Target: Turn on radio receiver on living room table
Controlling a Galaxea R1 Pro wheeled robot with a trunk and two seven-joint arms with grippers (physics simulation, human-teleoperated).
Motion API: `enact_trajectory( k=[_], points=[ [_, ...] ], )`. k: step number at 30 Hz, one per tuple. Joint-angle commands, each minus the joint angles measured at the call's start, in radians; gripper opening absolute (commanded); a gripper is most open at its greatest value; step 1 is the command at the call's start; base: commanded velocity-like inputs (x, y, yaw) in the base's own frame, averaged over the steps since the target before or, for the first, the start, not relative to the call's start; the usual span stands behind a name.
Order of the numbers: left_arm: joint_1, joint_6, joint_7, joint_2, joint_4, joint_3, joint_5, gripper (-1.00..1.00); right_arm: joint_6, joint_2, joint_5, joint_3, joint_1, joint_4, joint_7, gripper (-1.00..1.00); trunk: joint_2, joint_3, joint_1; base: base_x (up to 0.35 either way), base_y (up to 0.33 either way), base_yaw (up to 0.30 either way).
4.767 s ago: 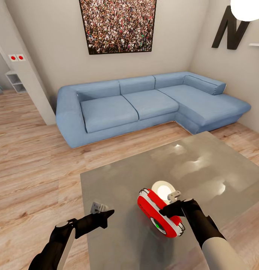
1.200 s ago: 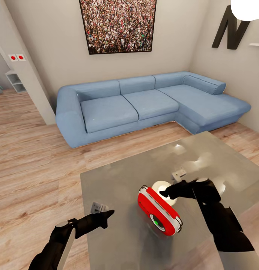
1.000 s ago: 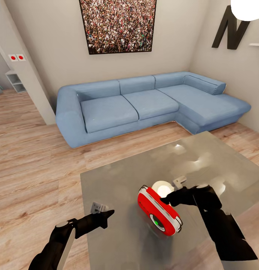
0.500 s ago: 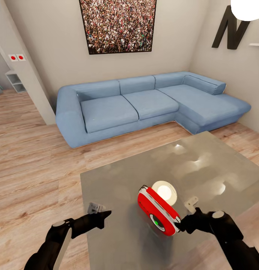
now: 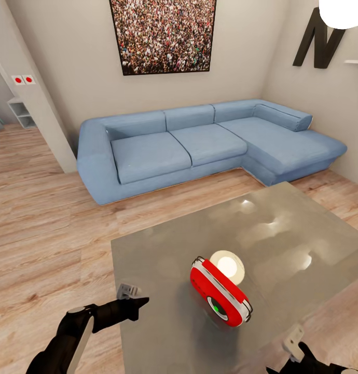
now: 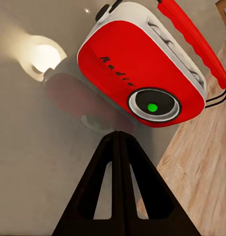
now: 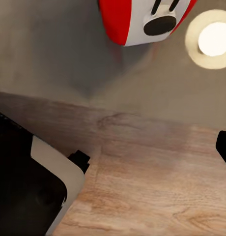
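**Left claw aimed at the radio dial**

Left claw [image 6: 118, 140], fingers clenched together on nothing, hovers low over the left edge of the table [image 5: 283, 234]. The radio [image 6: 142, 73] sits straight ahead of its tips, near but apart, with the face turned toward the claw. The round dial [image 6: 152, 105] shows a green centre, which may mean the set is already on; this cannot be confirmed. The right claw [image 5: 303, 358] hangs off the table's near edge, with the radio's end [image 7: 142, 22] ahead of it and well apart; whether it is released or clenched cannot be told.

To press well, the closed tips should probably act as one blunt point. Advance them along the finger axis onto the dial, slowly. The glossy top likely offers little grip, so a hard or off-centre push could slide or tip the radio.
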Motion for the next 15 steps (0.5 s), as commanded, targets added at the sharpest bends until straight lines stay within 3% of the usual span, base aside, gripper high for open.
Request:
enact_trajectory(
  k=[1, 15],
  points=[
    [0.000, 0.001, 0.000, -0.001, 0.002, 0.000, 0.001, -1.00, -0.007, 0.001, -0.001, -0.003, 0.004, 0.002, 0.000, 1.00, 0.000, 0.000, 0.000, 0.000, 0.000, 0.000],
    [0.000, 0.005, 0.001, 0.000, 0.025, 0.000, 0.000, -1.00, -0.018, 0.003, -0.007, -0.008, 0.013, 0.008, -0.003, 1.00, 0.000, 0.000, 0.000, 0.000, 0.000, 0.000]
  ],
)
